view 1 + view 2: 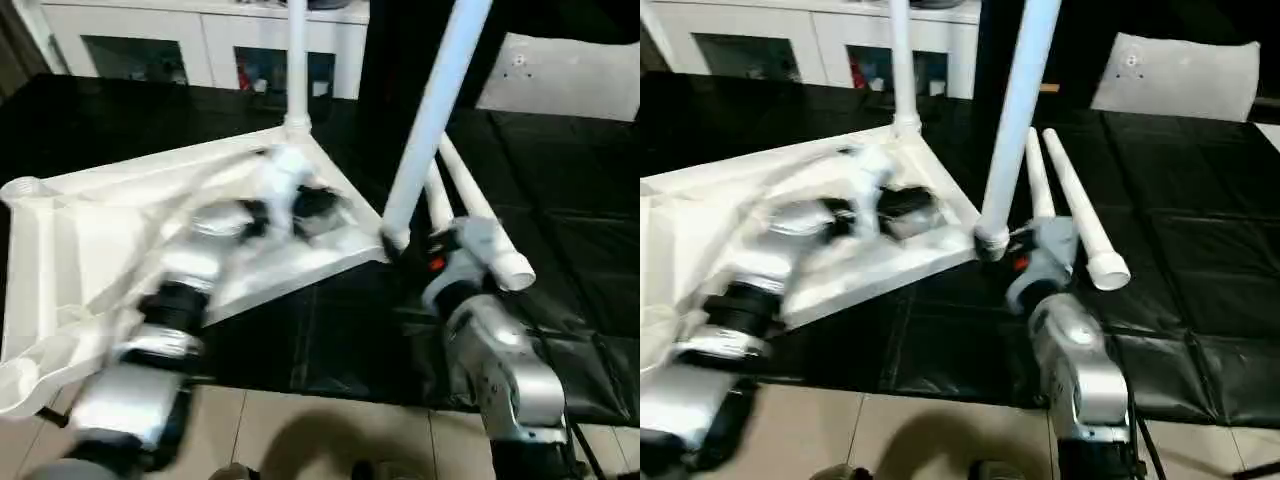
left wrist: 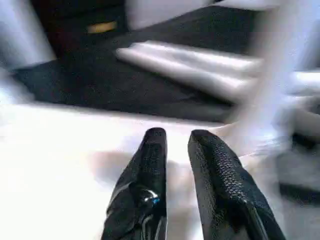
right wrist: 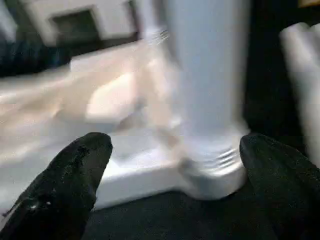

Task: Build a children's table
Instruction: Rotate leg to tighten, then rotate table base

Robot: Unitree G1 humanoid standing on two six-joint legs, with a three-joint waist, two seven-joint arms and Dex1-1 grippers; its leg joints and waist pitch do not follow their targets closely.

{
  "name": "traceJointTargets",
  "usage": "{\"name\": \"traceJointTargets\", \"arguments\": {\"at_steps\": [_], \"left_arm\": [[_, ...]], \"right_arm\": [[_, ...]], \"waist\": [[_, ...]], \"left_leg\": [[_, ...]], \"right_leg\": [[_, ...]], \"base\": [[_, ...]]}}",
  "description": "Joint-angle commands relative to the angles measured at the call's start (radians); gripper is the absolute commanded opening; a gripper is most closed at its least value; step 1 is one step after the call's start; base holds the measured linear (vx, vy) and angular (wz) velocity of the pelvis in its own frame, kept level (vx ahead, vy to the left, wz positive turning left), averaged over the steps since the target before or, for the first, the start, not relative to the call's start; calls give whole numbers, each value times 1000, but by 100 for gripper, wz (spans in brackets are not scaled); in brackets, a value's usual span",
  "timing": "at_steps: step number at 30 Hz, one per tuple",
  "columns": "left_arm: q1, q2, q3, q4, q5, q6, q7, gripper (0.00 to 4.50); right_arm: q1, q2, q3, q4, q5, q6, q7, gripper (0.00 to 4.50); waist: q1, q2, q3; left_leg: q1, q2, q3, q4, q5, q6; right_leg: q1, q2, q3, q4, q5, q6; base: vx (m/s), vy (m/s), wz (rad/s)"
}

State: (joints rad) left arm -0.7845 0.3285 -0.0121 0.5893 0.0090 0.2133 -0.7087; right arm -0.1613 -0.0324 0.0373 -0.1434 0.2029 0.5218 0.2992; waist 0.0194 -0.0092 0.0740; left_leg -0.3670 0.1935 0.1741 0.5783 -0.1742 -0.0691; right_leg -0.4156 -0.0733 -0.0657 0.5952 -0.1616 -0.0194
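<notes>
The white table top (image 1: 90, 230) lies upside down on a black mat, ribbed underside up. One leg (image 1: 297, 60) stands upright in its far corner socket. A second leg (image 1: 435, 110) leans at the top's near right corner, its ringed end (image 3: 210, 150) down at the socket. Two loose legs (image 1: 470, 210) lie on the mat to the right. My left gripper (image 2: 177, 137) hovers over the underside near the leaning leg, fingers a narrow gap apart and holding nothing. My right gripper (image 3: 175, 150) is open wide just in front of the leaning leg's base.
The black mat (image 1: 300, 340) ends at a tiled floor (image 1: 320, 430) close to me. White cabinets (image 1: 200, 40) stand along the back. A white board (image 1: 560, 75) lies at the back right of the mat.
</notes>
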Motion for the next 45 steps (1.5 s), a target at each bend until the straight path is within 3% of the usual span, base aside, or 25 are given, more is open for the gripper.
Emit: {"name": "traceJointTargets", "arguments": {"at_steps": [1,3,4,7,8,9,10,11,12,13,14,15,20,25,30,34,36,39,40,43,45], "left_arm": [[26,75,40,-56,72,58,78,94],[42,111,48,-76,96,70,101,94],[69,169,60,-98,136,92,120,65],[162,334,88,-171,212,190,132,54],[175,352,89,-180,216,203,129,43],[195,371,90,-192,214,223,123,43],[233,400,91,-207,207,261,108,15],[240,404,91,-208,205,268,104,12],[270,422,71,-205,213,286,89,12],[278,428,61,-202,219,290,81,9],[290,427,59,-199,222,297,83,4],[310,429,46,-187,226,307,70,4],[327,401,34,-164,198,277,52,4],[346,389,3,-191,161,277,-12,4],[405,379,-49,-332,42,350,-226,4],[428,385,-68,-393,-15,371,-307,4],[449,387,-92,-486,-103,426,-406,4],[449,370,-104,-544,-152,476,-444,4],[446,363,-109,-560,-169,486,-456,4],[403,306,-112,-532,-150,444,-429,4],[342,254,-117,-435,-91,371,-349,4]], "right_arm": [[5,-7,49,-25,15,61,36,450],[6,-11,59,-25,25,83,39,450],[4,-16,75,-11,15,98,39,450],[-7,-24,111,34,-21,114,39,450],[-9,-23,111,40,-22,117,37,450],[-16,-22,112,51,-25,118,32,450],[-33,-18,112,79,-31,125,23,450],[-36,-17,112,84,-32,126,22,450],[-56,-19,124,115,-45,134,21,450],[-63,-20,130,126,-50,135,22,450],[-75,-22,141,145,-56,137,23,450],[-100,-18,155,188,-66,127,22,450],[-157,-3,167,291,-77,91,26,450],[-216,10,169,399,-97,73,21,450],[-320,43,144,604,-101,-8,4,450],[-347,58,128,655,-102,-52,-9,450],[-397,76,111,731,-98,-98,-10,450],[-428,85,102,775,-94,-120,-9,450],[-435,87,101,782,-93,-124,-9,450],[-461,92,93,819,-99,-152,-10,450],[-469,92,87,834,-102,-171,-15,450]], "waist": [[2,13,-81],[-2,16,-80],[-1,13,-77],[0,17,-80],[-5,18,-76],[-5,21,-76],[0,18,-76],[-2,18,-72],[8,20,-71],[8,20,-69],[14,24,-70],[12,23,-70],[11,22,-72],[9,20,-78],[7,20,-76],[5,19,-73],[2,20,-73],[0,15,-73],[1,18,-74],[0,14,-77],[3,13,-80]], "left_leg": [[6,28,-10,-63,-188,19],[12,27,-8,-61,-193,8],[14,28,-7,-62,-198,4],[12,32,-13,-66,-195,-21],[8,28,-11,-69,-203,-21],[18,29,-10,-67,-228,-30],[22,32,-12,-66,-248,-38],[19,31,-9,-69,-258,-38],[27,30,-10,-69,-295,-46],[26,30,-10,-71,-305,-48],[31,32,-11,-71,-321,-57],[25,31,-16,-74,-330,-64],[24,29,-17,-72,-351,-71],[18,27,-16,-68,-307,-61],[21,28,-13,-67,-307,-64],[24,28,-14,-69,-345,-67],[23,27,-17,-71,-362,-71],[28,27,-13,-68,-366,-69],[25,27,-13,-68,-349,-68],[21,24,-10,-64,-310,-58],[23,21,-6,-61,-286,-47]], "right_leg": [[67,-53,45,-60,-182,-171],[60,-52,46,-63,-189,-176],[57,-52,47,-66,-198,-181],[58,-53,47,-50,-179,-177],[58,-50,47,-55,-192,-172],[50,-50,49,-59,-212,-173],[48,-56,50,-57,-237,-179],[45,-54,51,-61,-252,-179],[38,-55,51,-66,-296,-169],[37,-54,51,-68,-305,-166],[34,-54,52,-69,-308,-160],[39,-55,51,-66,-304,-160],[40,-58,51,-68,-296,-164],[48,-62,52,-63,-266,-173],[44,-60,51,-60,-259,-197],[43,-59,50,-65,-304,-187],[44,-58,49,-63,-322,-186],[40,-57,50,-66,-325,-191],[44,-58,50,-62,-311,-191],[49,-56,51,-59,-275,-193],[48,-53,51,-63,-262,-186]], "base": [[0,0,0],[0,0,0],[0,0,0],[0,0,0],[0,0,0],[0,0,0],[0,0,0],[0,0,0],[0,0,0],[0,0,0],[0,0,0],[0,0,0],[0,0,0],[0,0,0],[0,0,0],[0,0,0],[0,0,0],[0,0,0],[0,0,0],[0,0,0],[0,0,0]]}}
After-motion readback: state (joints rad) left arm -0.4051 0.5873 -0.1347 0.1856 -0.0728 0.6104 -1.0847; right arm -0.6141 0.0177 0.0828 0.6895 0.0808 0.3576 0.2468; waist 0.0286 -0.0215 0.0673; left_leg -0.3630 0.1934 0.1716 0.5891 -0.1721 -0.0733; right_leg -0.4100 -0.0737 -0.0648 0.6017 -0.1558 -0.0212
